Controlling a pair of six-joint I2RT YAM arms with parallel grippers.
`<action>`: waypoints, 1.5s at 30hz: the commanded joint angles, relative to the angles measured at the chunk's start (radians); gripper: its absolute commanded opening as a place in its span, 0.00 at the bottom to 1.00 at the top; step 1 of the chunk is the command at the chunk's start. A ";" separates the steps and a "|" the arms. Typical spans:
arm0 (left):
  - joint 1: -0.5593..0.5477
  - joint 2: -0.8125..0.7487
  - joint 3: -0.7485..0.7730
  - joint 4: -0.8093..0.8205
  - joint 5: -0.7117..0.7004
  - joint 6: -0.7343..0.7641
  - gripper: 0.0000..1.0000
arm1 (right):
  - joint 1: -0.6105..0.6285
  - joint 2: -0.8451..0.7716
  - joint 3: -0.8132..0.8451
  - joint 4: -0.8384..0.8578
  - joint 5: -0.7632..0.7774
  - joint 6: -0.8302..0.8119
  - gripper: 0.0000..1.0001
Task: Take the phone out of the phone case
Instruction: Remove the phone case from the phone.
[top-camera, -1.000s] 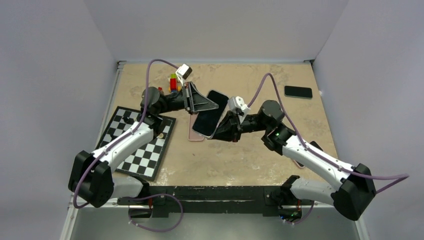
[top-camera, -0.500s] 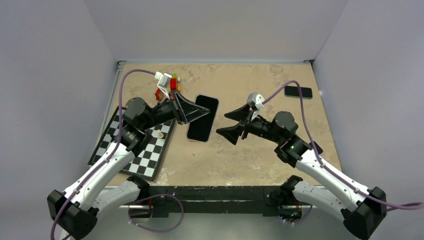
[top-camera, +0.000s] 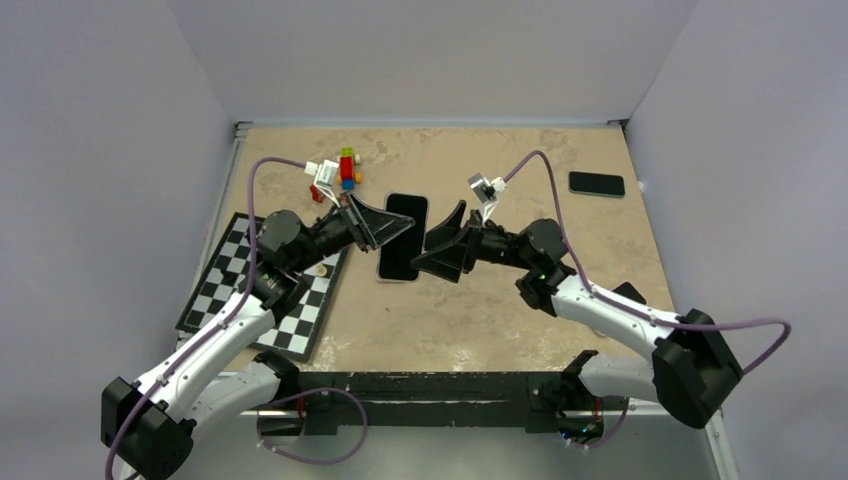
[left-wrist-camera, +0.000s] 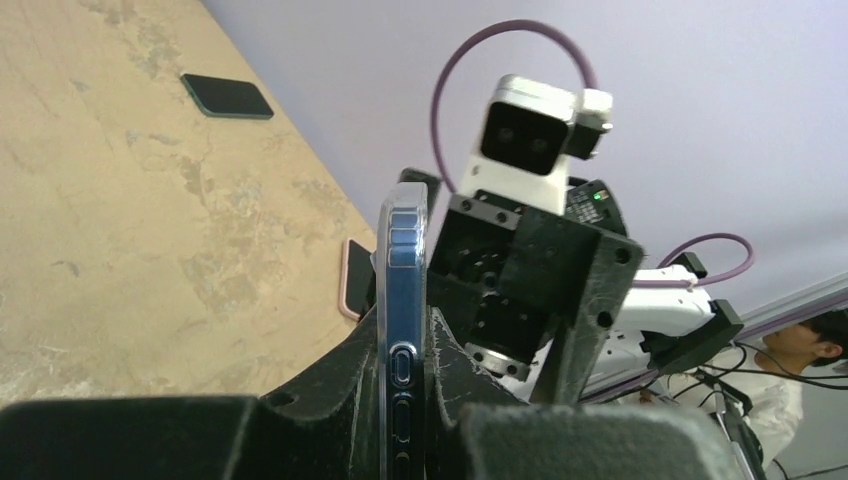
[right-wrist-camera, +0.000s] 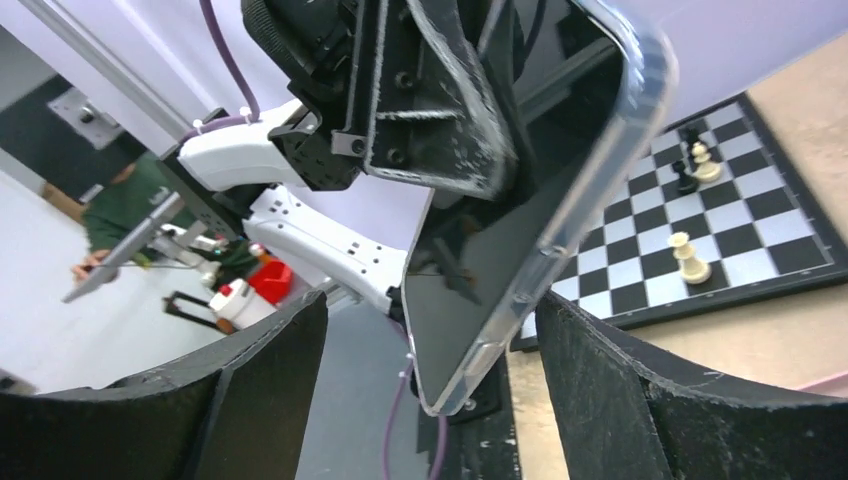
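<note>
A black phone (top-camera: 402, 238) in a clear phone case (right-wrist-camera: 600, 170) hangs above the table's middle. My left gripper (top-camera: 396, 224) is shut on its left side. In the left wrist view the cased phone (left-wrist-camera: 403, 290) stands edge-on, pinched between the black fingers (left-wrist-camera: 330, 400). My right gripper (top-camera: 432, 246) is open at the phone's right edge. In the right wrist view the lower corner of the phone (right-wrist-camera: 480, 290) sits between the wide-apart fingers (right-wrist-camera: 610, 380), touching neither.
A chessboard (top-camera: 270, 292) with a few pieces lies at the left. Coloured toy bricks (top-camera: 347, 168) sit behind the left gripper. Another black phone (top-camera: 597, 183) rests at the back right. An empty pink case (left-wrist-camera: 350, 280) lies on the table below the held phone.
My right gripper opened, backed off from the phone, then came back around its right edge. The left arm kept the phone and shifted it slightly left and down.
</note>
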 joint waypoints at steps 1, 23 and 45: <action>0.002 -0.019 -0.002 0.238 -0.024 -0.091 0.00 | 0.022 0.067 0.002 0.233 -0.040 0.158 0.79; 0.082 0.027 0.209 -0.261 0.330 0.080 0.51 | 0.040 -0.012 0.058 0.018 -0.234 -0.057 0.00; 0.054 0.075 0.288 -0.262 0.417 0.085 0.00 | 0.039 -0.095 0.142 -0.422 -0.146 -0.334 0.61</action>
